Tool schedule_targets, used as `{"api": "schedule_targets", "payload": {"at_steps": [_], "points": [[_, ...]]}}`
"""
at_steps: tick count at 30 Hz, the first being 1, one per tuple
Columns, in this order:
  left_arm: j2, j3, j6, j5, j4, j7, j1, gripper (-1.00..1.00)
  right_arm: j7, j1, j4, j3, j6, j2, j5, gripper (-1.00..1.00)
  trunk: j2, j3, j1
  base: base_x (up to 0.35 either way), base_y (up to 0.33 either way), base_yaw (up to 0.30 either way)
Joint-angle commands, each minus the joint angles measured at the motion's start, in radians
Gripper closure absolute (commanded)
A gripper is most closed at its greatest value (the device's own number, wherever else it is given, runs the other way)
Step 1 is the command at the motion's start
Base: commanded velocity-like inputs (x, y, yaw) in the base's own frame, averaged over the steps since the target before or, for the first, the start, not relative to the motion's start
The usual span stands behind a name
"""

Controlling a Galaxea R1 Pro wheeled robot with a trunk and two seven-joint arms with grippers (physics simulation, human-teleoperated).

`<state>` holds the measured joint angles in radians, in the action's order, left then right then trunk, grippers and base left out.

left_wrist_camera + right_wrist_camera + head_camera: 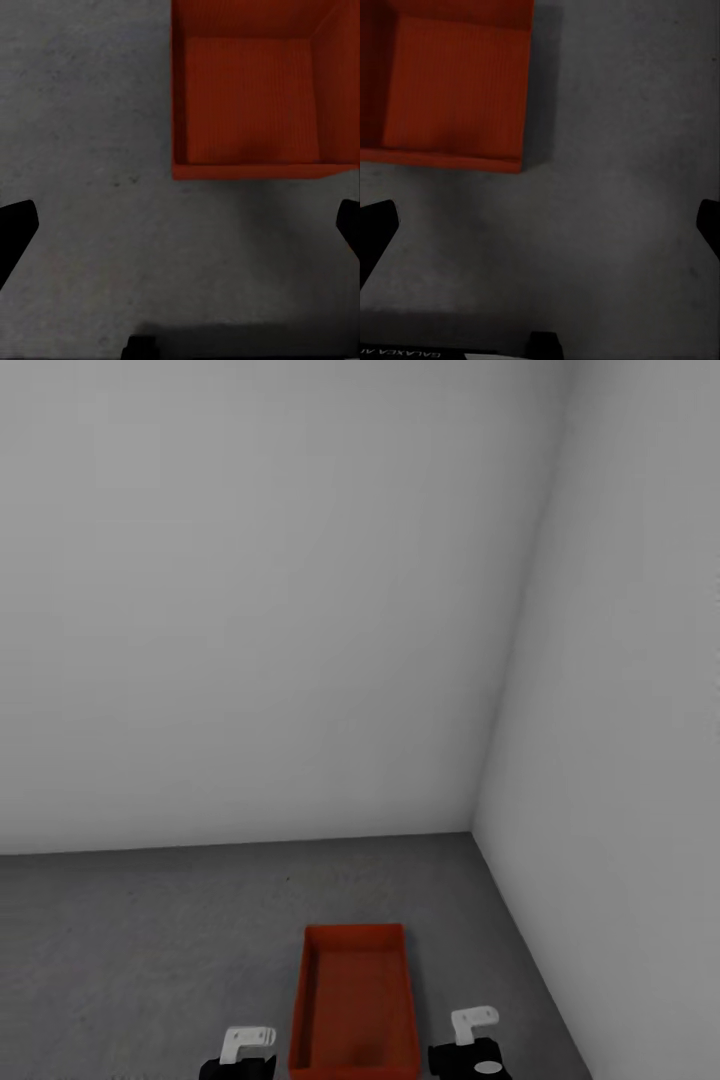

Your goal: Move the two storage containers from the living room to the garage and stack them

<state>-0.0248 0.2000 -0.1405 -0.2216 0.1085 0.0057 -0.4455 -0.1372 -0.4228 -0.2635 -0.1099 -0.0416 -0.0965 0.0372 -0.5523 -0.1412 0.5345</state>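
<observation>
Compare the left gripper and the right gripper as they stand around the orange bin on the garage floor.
The left gripper hangs over bare concrete at the storage container's left side; the right gripper hangs at its right side. In the head view, the left gripper sits slightly lower in the picture than the right. Both are open, hold nothing, touch nothing, and point down at the floor.

We're looking into a bare corner here: two plain pale grey walls (250,610) meet at a vertical seam toward the right. Below runs the floor (150,940), dark grey concrete, rough and speckled with faint marks. Light is soft and even, brighter on the right-hand wall.
</observation>
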Motion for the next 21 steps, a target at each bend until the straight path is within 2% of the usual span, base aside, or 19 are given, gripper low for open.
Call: {"api": "schedule_targets", "payload": {"at_steps": [1, 11, 21], "points": [[0.0, 0.009, -0.004, -0.01, -0.001, 0.001, -0.001, -1.0, -0.006, -0.001, -0.001, -0.007, -0.004, 0.0, 0.004, -1.0, -0.002, -0.002, 0.0, -0.286, 0.163, -0.181], [0.0, 0.009, -0.009, -0.01, -0.001, -0.006, -0.001, -1.0, -0.006, -0.001, 0.0, -0.007, -0.004, 0.0, 0.004, -1.0, -0.002, -0.002, 0.0, -0.24, 0.201, -0.25], [0.0, 0.009, -0.013, -0.01, -0.001, -0.036, -0.001, -1.0, -0.004, -0.001, 0.0, -0.007, -0.004, 0.0, 0.004, -1.0, -0.002, -0.002, 0.0, -0.072, 0.267, -0.283]]}}
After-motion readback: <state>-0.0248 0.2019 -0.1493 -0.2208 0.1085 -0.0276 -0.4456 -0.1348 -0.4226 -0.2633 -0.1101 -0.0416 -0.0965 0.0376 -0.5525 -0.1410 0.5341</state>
